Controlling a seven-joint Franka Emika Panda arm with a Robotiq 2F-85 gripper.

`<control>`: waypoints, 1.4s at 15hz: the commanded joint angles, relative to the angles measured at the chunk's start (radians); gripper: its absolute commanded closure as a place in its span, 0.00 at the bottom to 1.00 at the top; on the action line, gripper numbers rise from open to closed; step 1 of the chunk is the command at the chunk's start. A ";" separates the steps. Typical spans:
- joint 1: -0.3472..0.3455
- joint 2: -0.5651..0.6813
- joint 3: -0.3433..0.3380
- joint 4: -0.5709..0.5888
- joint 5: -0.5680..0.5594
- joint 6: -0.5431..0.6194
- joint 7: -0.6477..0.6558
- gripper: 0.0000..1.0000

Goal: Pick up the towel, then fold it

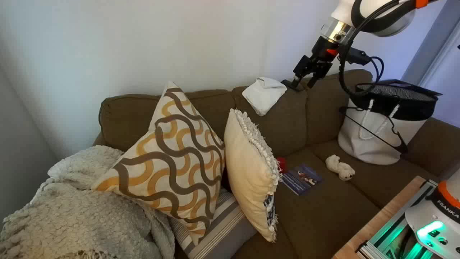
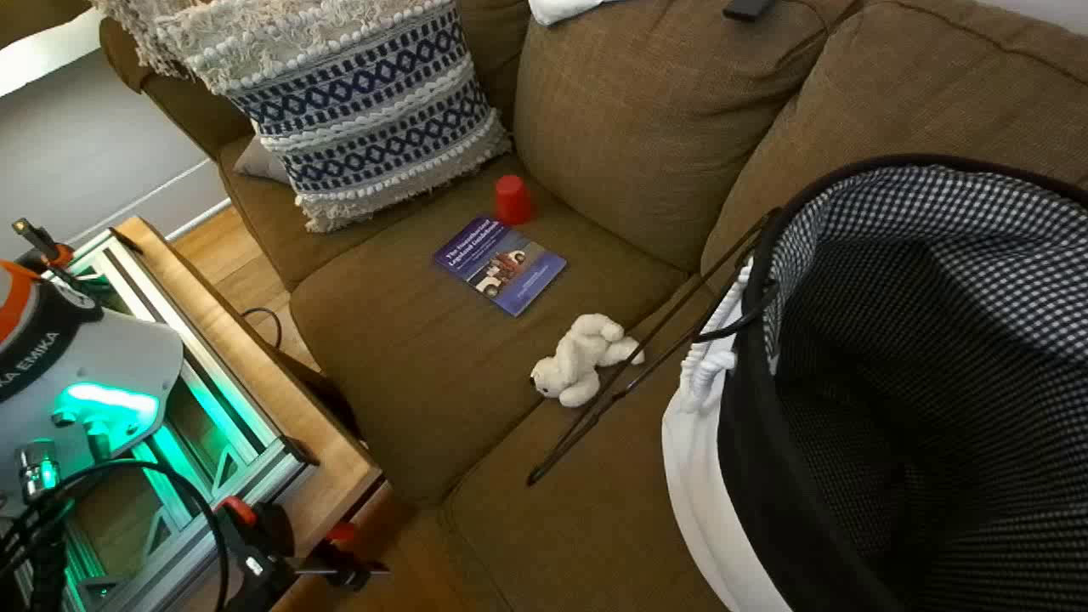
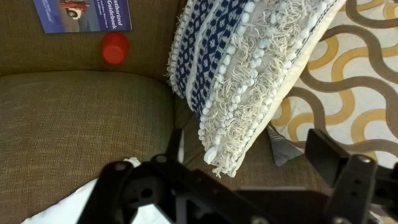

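Note:
The white towel (image 1: pixel 265 95) lies draped over the top of the brown sofa's back cushion, behind the fringed pillow. Its edge shows at the top of an exterior view (image 2: pixel 561 8) and at the lower left of the wrist view (image 3: pixel 71 202), partly hidden behind the gripper. My gripper (image 1: pixel 303 84) hangs just to the right of the towel, close to the sofa back. In the wrist view the gripper (image 3: pixel 245 143) has its two fingers wide apart with nothing between them. A small dark block (image 2: pixel 748 8) shows at the top edge; I cannot tell if it is a fingertip.
A fringed pillow (image 1: pixel 251 172) and a patterned pillow (image 1: pixel 176 158) stand on the sofa. A red cup (image 2: pixel 512 201), a blue book (image 2: pixel 501 265) and a white plush toy (image 2: pixel 582 361) lie on the seat. A basket (image 1: pixel 381 133) with a black hanger (image 1: pixel 373 127) stands right.

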 commanded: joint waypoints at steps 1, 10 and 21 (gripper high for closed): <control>-0.001 0.000 0.000 0.002 -0.001 -0.003 0.000 0.00; -0.193 0.246 0.052 0.113 -0.485 0.151 0.285 0.00; -0.117 0.441 -0.034 0.268 -0.517 0.139 0.278 0.00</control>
